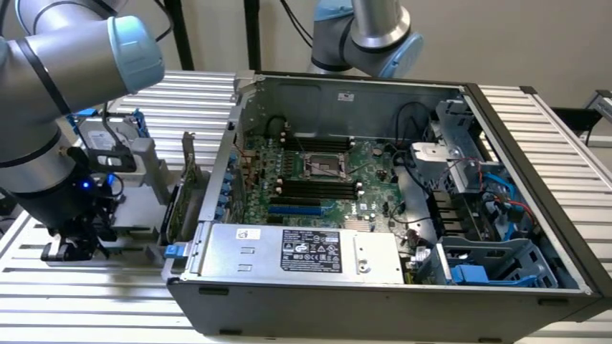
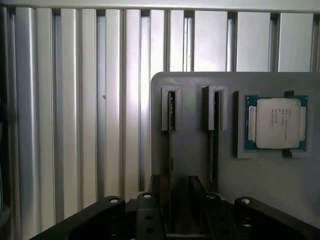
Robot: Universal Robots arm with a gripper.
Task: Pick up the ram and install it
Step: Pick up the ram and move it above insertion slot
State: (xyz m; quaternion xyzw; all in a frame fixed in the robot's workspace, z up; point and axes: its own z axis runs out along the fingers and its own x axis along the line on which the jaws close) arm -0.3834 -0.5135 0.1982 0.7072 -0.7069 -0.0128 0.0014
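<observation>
Two ram sticks stand on edge in the slots of a grey holder block (image 2: 192, 150). In the wrist view they are thin dark strips: one ram (image 2: 171, 117) and a second ram (image 2: 215, 130) beside it. My gripper (image 2: 176, 212) hovers just above the holder, open, its black fingers (image 2: 150, 217) on either side of the first stick's line and holding nothing. In the exterior view the gripper (image 1: 79, 242) hangs low over the holder (image 1: 134, 208), at the exterior view's left of the open computer case (image 1: 383, 201). The black memory slots (image 1: 316, 190) lie on the motherboard.
A square silver processor (image 2: 277, 123) sits in a recess of the same holder. A green expansion card (image 1: 186, 183) stands between my gripper and the case, and a hard drive farther back, behind the gripper. A second arm (image 1: 368, 36) rises behind the case. Ribbed aluminium table (image 2: 75, 125) lies around.
</observation>
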